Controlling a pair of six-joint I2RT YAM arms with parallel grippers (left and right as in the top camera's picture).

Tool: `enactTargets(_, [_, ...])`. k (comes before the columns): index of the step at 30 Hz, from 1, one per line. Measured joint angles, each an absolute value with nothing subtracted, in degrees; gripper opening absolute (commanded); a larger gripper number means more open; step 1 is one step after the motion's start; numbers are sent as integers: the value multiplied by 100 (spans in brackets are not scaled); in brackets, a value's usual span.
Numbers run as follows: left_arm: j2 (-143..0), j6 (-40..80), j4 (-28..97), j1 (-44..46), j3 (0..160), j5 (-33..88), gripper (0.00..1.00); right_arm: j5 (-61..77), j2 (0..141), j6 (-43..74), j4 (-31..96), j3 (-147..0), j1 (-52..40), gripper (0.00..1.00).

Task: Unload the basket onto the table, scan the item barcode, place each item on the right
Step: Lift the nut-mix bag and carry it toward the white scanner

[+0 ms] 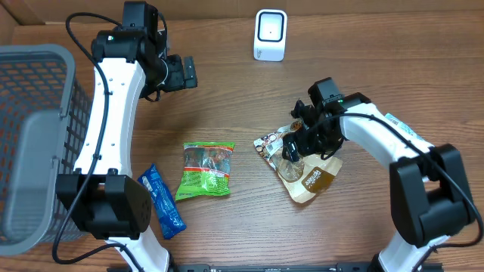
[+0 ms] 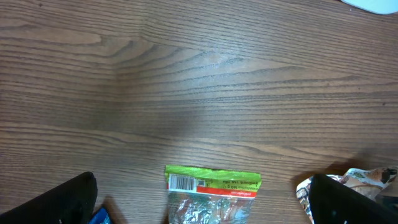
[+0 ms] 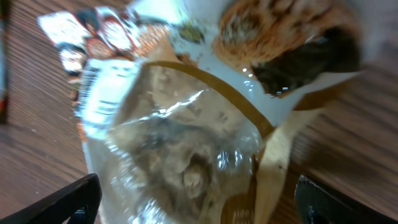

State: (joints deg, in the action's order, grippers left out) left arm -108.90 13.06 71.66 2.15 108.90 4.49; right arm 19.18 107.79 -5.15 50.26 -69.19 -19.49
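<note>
A brown pouch with a clear window (image 1: 311,178) lies on the table right of centre. My right gripper (image 1: 297,145) hovers just over its upper end, open. In the right wrist view the pouch (image 3: 186,137) fills the frame, and both dark fingers (image 3: 62,202) stand wide of it on either side, so nothing is gripped. A green snack packet (image 1: 206,170) lies mid-table. Its barcode (image 2: 182,182) shows in the left wrist view. My left gripper (image 1: 184,73) is open and empty, high above the table's back left. The white scanner (image 1: 270,35) stands at the far edge.
The pouch's upper left end is patterned. A blue packet (image 1: 162,201) lies near the front left. A grey mesh basket (image 1: 34,113) fills the left edge of the table.
</note>
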Motion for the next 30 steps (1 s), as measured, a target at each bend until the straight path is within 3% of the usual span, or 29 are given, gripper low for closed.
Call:
enactTargets(5, [-10890,1306,7168,215,10890,449,100,1966,10901,-624,4984,-6862,-1951,100])
enactTargets(7, [-10890,1306,7166,215,10890,449,100,1988,10903,-646,4950,-6853,-1949,94])
enactTargets(8, [-10890,1306,7168,215,10890,449,100,1994,10903,-652,4925,-6840,-1949,85])
enactTargets(10, [-10890,1306,7168,215,10890,447,100,2010,10906,-725,4799,-6770,-1944,51])
enactTargets(12, [-10890,1306,7168,215,10890,449,100,2126,10925,-714,4722,-6683,-1933,24])
enactTargets(13, [-10890,1306,7168,215,10890,449,100,2204,10930,-714,4729,-6661,-1933,18])
enactTargets(16, [-10890,1306,7168,215,10890,449,100,2379,10912,-711,4735,-6663,-1914,14])
enactTargets(19, [-10890,1306,7168,215,10890,449,100,2488,10914,-709,4740,-6661,-1911,4])
enactTargets(30, [-10890,1306,7168,215,10890,449,100,2950,11030,-714,5507,-7192,-1798,4])
